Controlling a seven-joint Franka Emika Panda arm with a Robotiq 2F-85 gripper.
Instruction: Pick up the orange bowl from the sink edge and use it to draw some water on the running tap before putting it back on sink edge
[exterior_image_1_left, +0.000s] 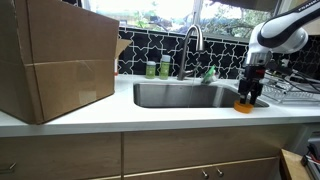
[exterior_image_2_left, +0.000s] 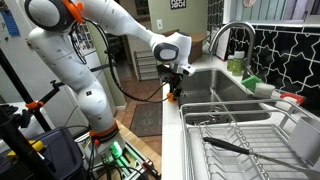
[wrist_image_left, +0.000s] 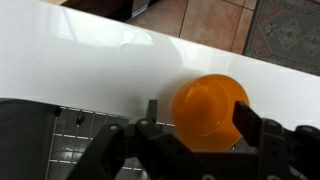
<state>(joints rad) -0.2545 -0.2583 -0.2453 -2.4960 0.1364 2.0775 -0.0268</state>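
Observation:
The orange bowl (wrist_image_left: 212, 98) sits on the white sink edge (wrist_image_left: 90, 60), beside the steel basin (exterior_image_1_left: 185, 95). It also shows in both exterior views (exterior_image_1_left: 245, 106) (exterior_image_2_left: 172, 97), partly hidden by the fingers. My gripper (wrist_image_left: 200, 114) is low over it, open, with one finger on each side; the right finger overlaps the rim. In both exterior views the gripper (exterior_image_1_left: 251, 92) (exterior_image_2_left: 175, 88) points straight down at the bowl. The arched tap (exterior_image_1_left: 193, 40) (exterior_image_2_left: 228, 35) stands behind the basin; I cannot tell whether water runs.
A large cardboard box (exterior_image_1_left: 55, 60) stands on the counter beyond the basin. Green bottles (exterior_image_1_left: 158, 68) stand by the tap. A wire dish rack (exterior_image_2_left: 240, 140) sits on the counter right next to the bowl.

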